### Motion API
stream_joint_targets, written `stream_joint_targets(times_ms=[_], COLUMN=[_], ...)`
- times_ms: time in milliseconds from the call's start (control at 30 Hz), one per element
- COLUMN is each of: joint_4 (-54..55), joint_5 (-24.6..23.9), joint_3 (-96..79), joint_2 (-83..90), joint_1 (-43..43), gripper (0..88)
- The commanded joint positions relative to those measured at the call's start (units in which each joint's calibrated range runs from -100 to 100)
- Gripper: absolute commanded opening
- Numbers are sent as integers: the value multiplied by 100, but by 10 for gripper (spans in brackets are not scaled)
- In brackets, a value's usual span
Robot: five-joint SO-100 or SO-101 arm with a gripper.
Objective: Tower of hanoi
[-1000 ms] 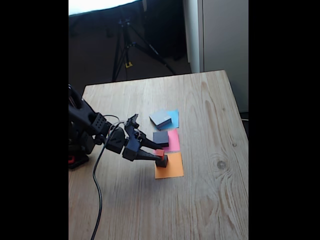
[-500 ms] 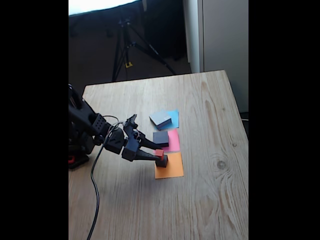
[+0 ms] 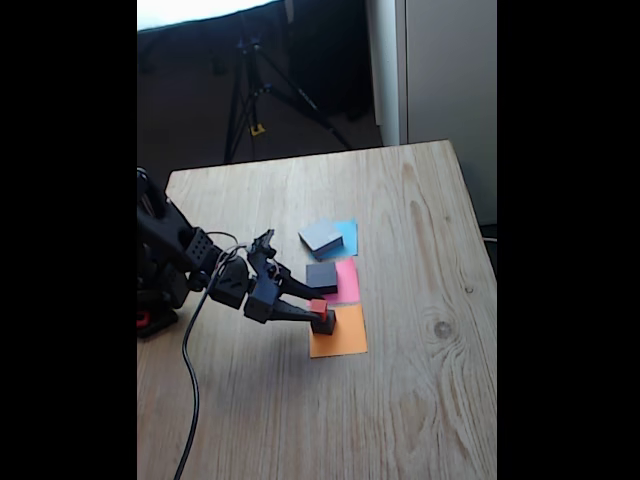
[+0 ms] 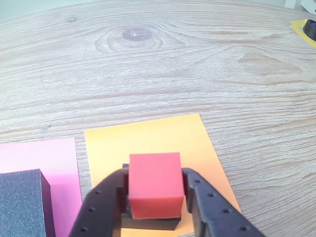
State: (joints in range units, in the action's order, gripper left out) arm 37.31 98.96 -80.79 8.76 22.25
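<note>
A tiny red cube [image 3: 318, 306] sits on a small black block [image 3: 325, 323] on the orange paper square [image 3: 342, 341]. My gripper [image 3: 320, 311] reaches in from the left and is shut on the red cube. In the wrist view both fingers [image 4: 106, 197] press the sides of the red cube [image 4: 154, 182], with the black block [image 4: 148, 223] just below it on the orange paper [image 4: 148, 138]. A medium dark block [image 3: 322, 276] lies on the pink paper [image 3: 348, 286]. The largest grey block [image 3: 321, 237] rests on the blue paper [image 3: 349, 231].
The arm's base [image 3: 158, 275] stands at the wooden table's left edge [image 3: 150, 400], and a black cable [image 3: 195, 380] trails toward the front. A tripod [image 3: 250, 90] stands behind the table. Yellow tape with a dark object [image 4: 308, 29] lies far off on the table.
</note>
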Motion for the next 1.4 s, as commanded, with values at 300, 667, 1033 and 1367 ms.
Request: stream_joint_targets(times_ms=[300, 667, 1033, 1367], joint_4=[263, -1380, -5807, -9028], joint_5=[104, 104, 104, 104], joint_3=[88, 106, 1961, 3370], joint_2=[2, 1470, 3219, 4521], joint_1=[-73, -131, -508, -1185], gripper=[180, 291, 127, 4])
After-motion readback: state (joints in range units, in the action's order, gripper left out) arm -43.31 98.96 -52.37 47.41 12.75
